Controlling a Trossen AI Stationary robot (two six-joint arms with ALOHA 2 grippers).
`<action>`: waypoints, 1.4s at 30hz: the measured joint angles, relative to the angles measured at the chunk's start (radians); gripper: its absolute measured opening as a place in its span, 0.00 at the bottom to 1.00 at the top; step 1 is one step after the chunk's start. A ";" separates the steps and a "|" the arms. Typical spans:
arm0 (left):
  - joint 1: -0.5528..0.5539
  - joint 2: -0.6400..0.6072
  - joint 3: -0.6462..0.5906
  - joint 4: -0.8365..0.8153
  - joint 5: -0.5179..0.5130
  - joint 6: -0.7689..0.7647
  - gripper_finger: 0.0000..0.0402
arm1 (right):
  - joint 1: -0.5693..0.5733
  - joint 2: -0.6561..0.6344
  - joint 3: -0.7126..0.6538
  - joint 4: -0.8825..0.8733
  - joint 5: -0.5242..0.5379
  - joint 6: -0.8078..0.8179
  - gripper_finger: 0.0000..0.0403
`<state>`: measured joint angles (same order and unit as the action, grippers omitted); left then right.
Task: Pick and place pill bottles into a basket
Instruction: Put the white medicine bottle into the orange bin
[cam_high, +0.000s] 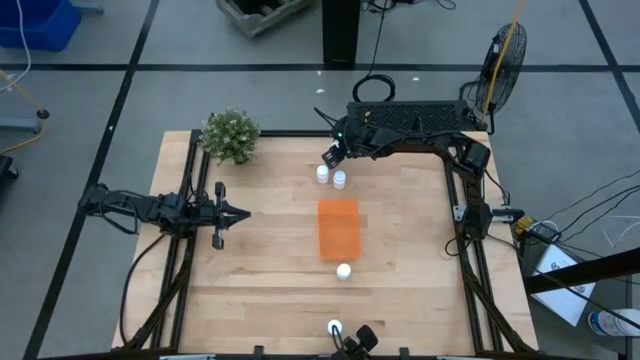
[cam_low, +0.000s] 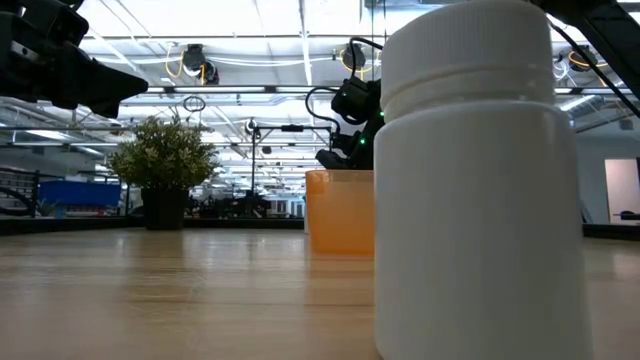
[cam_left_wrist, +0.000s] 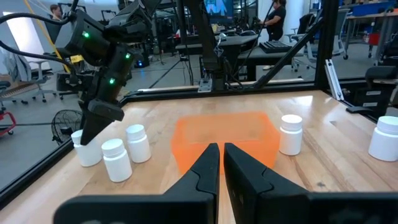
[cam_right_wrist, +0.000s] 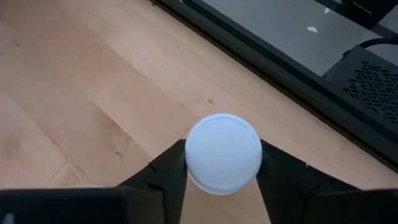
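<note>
The orange basket (cam_high: 338, 228) lies at the table's middle and also shows in the left wrist view (cam_left_wrist: 227, 134). Two white pill bottles (cam_high: 322, 173) (cam_high: 340, 179) stand just beyond its far end. Another bottle (cam_high: 344, 271) stands off its near end, and one more (cam_high: 335, 327) stands at the near edge, filling the low view (cam_low: 470, 180). My right gripper (cam_high: 331, 157) points down at the far side, shut on a further bottle (cam_right_wrist: 222, 152). My left gripper (cam_high: 240, 212) is shut and empty, left of the basket. My right gripper pinches the pill bottle's body just under its cap (cam_right_wrist: 186, 177) between its two fingers (cam_right_wrist: 163, 177), one on each side. The fingers come from above, pointing down. The bottle is upright; in the left wrist view its base (cam_left_wrist: 88, 158) seems to stand on the table.
A green potted plant (cam_high: 231, 135) stands at the far left corner. A black box (cam_high: 410, 118) sits along the far edge behind my right arm. Bare wood lies on both sides of the basket.
</note>
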<state>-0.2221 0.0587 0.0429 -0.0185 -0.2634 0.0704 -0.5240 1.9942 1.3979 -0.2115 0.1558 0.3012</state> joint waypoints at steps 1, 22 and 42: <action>0.000 0.000 0.000 0.000 0.000 0.000 0.08 | 0.000 0.000 0.000 0.000 0.000 0.000 0.36; 0.000 0.000 0.000 -0.001 -0.005 0.000 0.08 | 0.048 -0.118 0.000 -0.110 0.086 -0.037 0.36; 0.000 0.000 0.000 0.000 -0.007 0.000 0.08 | 0.450 -0.426 0.000 -0.402 0.291 0.107 0.36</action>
<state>-0.2222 0.0586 0.0429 -0.0185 -0.2707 0.0704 -0.0739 1.5677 1.3979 -0.6137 0.4471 0.4077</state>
